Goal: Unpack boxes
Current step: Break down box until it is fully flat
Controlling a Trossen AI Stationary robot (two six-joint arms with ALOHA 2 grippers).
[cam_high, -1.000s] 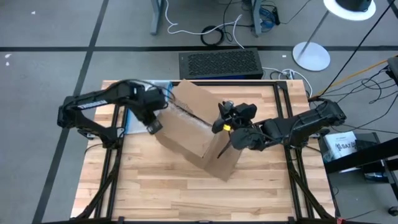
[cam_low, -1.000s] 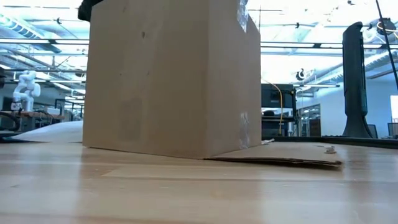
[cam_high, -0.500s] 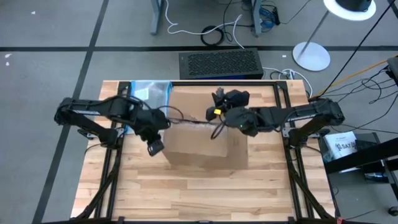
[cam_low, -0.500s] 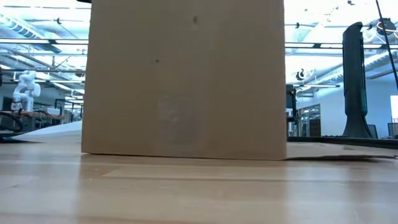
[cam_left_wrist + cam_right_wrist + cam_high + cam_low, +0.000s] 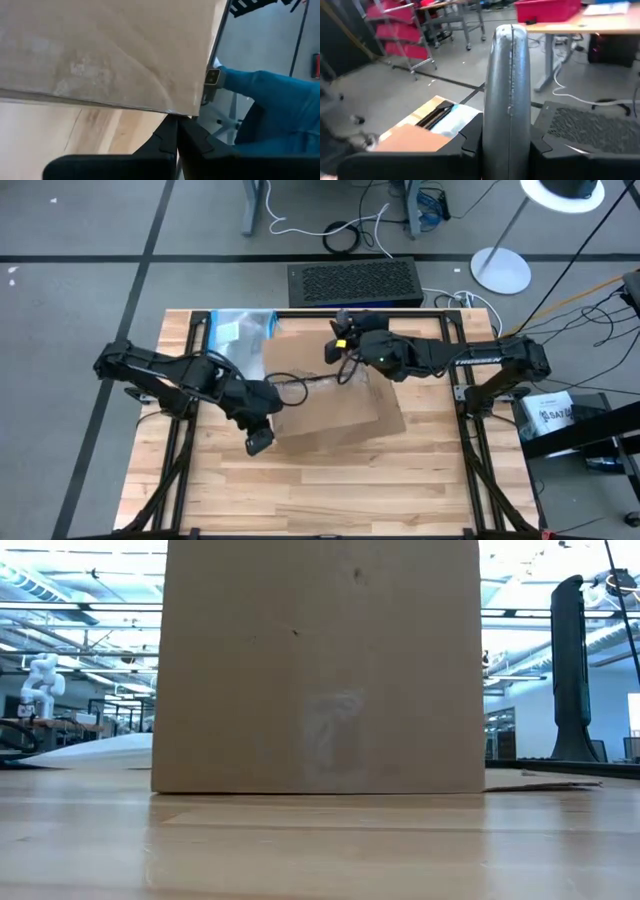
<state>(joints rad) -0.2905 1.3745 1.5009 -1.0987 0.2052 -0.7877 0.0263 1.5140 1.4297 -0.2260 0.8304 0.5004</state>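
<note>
The brown cardboard box (image 5: 322, 395) stands on the table's middle and fills the low view (image 5: 320, 670); one flap (image 5: 545, 783) lies flat on the table beside it. My left gripper (image 5: 264, 412) is shut at the box's near left corner. My right gripper (image 5: 342, 346) hovers over the box's far edge, shut on a grey, flat, round-ended tool (image 5: 509, 75). The tool is clear of the box. My left gripper meets the lower edge of a cardboard panel near its corner (image 5: 172, 111) with its shut fingertips (image 5: 165, 137), slanting down from the table's left. Whether the edge is pinched or only pressed, I cannot tell. My right gripper pinches the grey tool's lower part (image 5: 507, 131) between its two fingers. The tool stands out past the fingertips, its seamed narrow edge toward the camera, lifted clear.
A clear plastic pouch with a blue edge (image 5: 240, 330) lies at the table's far left corner. A black grille-topped unit (image 5: 355, 282) sits past the far edge. A person's blue sleeve (image 5: 260, 100) shows beyond the table. Bare wood lies along the near edge (image 5: 320, 490).
The box has turned about on the table: a corner faced the near edge, now a flat side does. My left gripper has swung toward the near edge and the right along the box's left side. My right gripper has gone toward the far edge and the left.
</note>
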